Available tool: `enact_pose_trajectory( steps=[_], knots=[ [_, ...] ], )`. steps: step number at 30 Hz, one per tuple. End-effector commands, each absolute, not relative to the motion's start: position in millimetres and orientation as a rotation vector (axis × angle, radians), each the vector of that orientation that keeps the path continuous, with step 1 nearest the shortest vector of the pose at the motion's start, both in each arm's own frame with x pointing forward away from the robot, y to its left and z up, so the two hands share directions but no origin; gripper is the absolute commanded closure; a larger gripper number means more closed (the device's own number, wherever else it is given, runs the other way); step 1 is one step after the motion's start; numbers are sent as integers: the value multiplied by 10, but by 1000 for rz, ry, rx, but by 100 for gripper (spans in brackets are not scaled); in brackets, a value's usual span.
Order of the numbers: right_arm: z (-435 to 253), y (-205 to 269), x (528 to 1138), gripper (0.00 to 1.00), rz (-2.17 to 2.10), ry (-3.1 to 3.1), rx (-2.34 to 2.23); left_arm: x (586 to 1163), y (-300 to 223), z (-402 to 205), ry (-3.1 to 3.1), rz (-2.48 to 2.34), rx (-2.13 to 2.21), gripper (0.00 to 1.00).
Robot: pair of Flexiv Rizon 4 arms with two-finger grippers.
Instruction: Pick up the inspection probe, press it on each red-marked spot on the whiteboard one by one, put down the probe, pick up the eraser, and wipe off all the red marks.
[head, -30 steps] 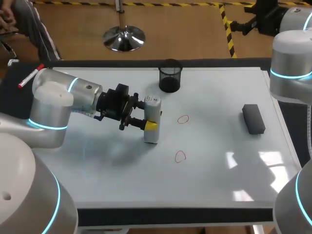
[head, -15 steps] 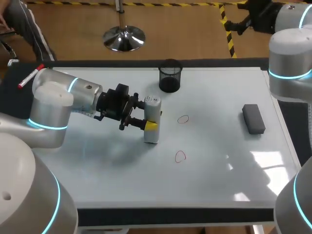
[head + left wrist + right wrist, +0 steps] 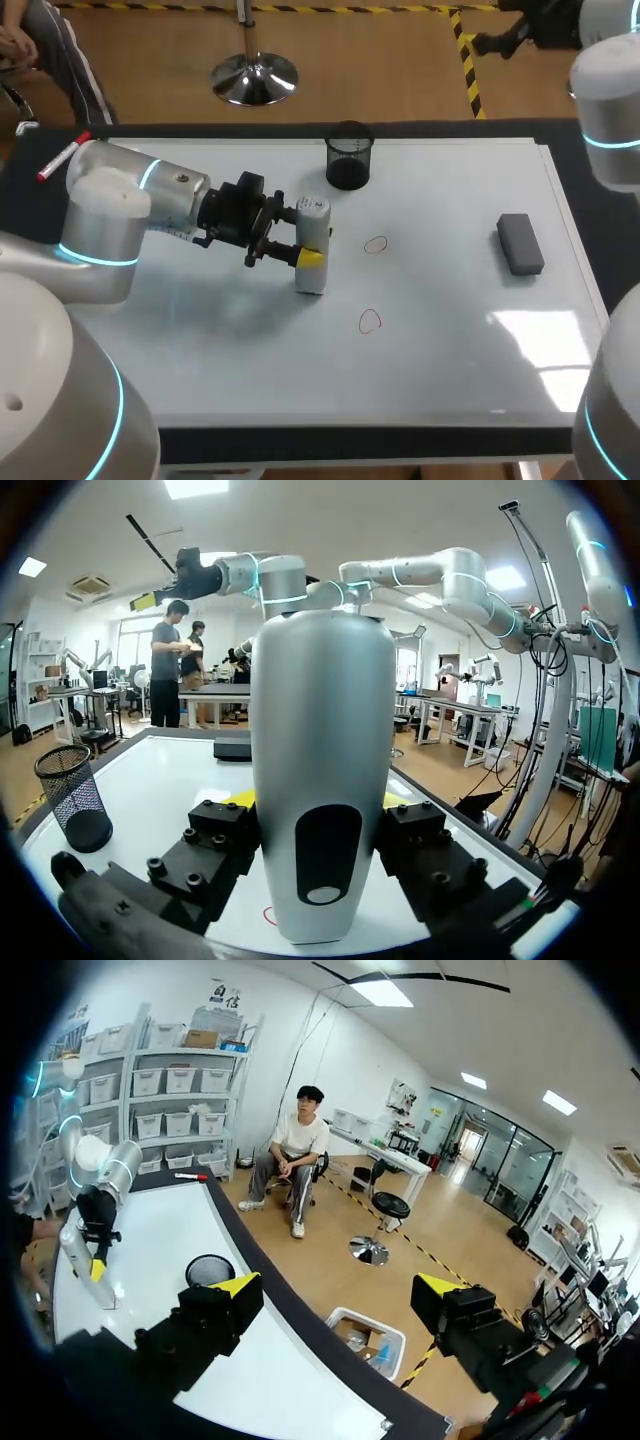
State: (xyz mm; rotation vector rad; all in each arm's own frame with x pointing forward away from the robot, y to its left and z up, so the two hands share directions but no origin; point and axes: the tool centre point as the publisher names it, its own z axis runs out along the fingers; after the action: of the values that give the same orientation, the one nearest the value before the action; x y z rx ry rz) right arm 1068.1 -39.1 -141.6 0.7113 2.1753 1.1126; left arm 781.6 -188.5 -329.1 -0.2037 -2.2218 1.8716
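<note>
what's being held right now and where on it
The left gripper holds the upright inspection probe by its sides, about mid-height. The right gripper is open and empty.

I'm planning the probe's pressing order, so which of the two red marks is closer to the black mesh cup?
The farther red mark, level with the eraser, is closer to the mesh cup; the other red mark lies nearer the table's front edge.

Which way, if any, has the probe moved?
No. The probe sits just where it was against the mesh cup and upper red mark, left gripper shut on it.
</note>
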Motion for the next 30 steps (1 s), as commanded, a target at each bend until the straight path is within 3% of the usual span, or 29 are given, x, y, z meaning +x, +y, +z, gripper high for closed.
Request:
enact_pose_trajectory(
  steps=[1, 17, 30],
  knots=[
    [-1275, -496, 10533, 0, 852, 2339, 798, 7797, -1888, -3388, -2218, 1875, -204, 100],
    [-1147, -633, 10178, 0, 550, 2329, 1043, 7797, -1888, -3388, -2218, 1875, -204, 100],
    [-969, -722, 9848, 0, 571, 2292, 1287, 7797, -1888, -3388, -2218, 1875, -204, 100]
  ],
)
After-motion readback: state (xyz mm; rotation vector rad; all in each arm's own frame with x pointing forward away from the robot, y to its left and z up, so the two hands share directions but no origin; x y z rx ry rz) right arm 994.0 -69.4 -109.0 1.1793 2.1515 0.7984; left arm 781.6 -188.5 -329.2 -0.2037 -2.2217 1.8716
